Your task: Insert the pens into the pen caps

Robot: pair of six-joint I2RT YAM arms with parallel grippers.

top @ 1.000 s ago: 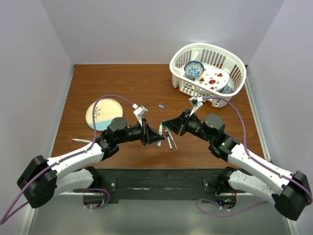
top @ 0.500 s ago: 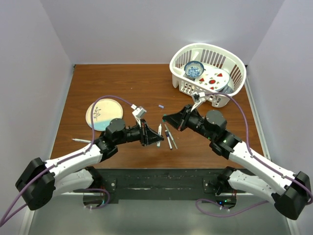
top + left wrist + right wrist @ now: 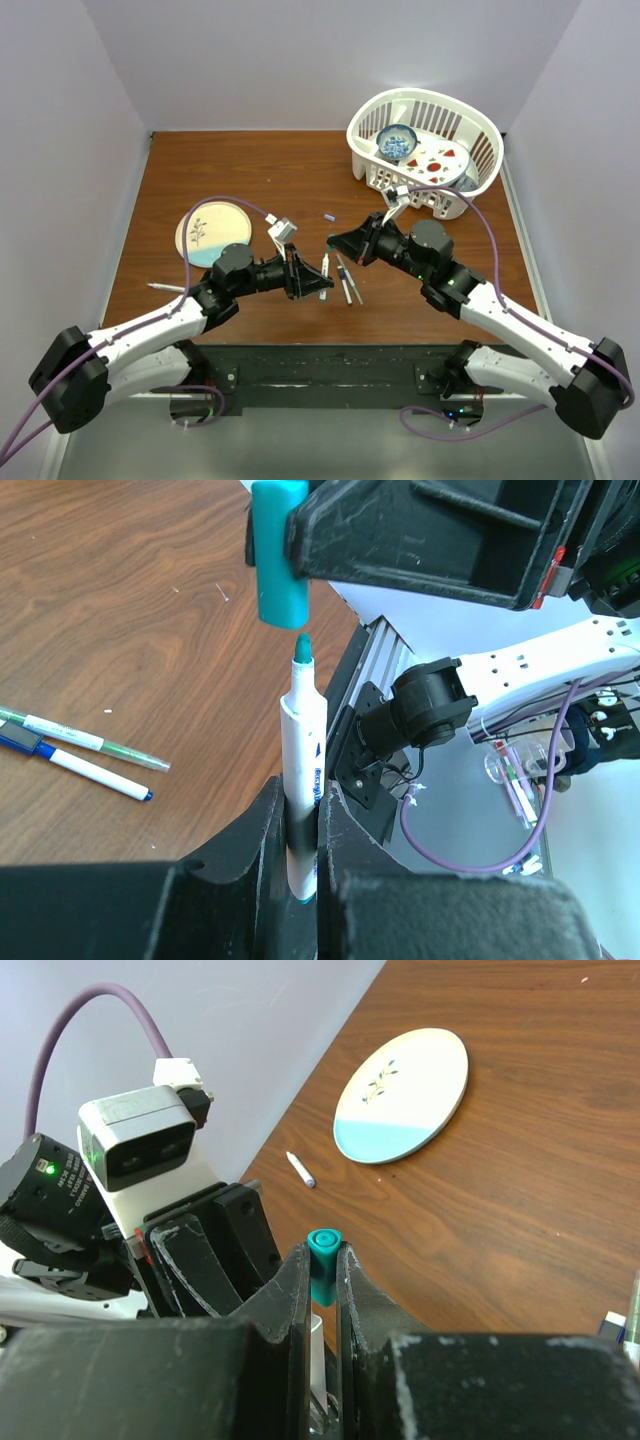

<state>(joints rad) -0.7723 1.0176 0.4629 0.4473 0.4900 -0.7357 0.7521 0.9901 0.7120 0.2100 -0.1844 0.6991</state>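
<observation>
The left claw is nearly closed, pinching one white pen upright by its lower barrel, teal tip up. The right claw is likewise almost closed, on one teal cap, which hangs at the top of the left wrist view, directly above the pen's tip. The two are close and roughly in line but apart. From above, both claws meet at the centre of the bench.

Counted: two loose pens lie side by side just right of the claws, one green, one blue-tipped. A lone pen lies at the far left. That makes four pens with the held one. There are two caps: the teal one and a small blue cap above centre. One cream and pale blue plate sits left of centre. One white basket at upper right holds one blue-patterned bowl and one red-spotted plate.

The held pen's lower end sticks out below the left claw's fingers. Part of the cap is covered by the right claw. A dark blue object beside the green pen is cut off at the left edge of the left wrist view; what it is cannot be told.
</observation>
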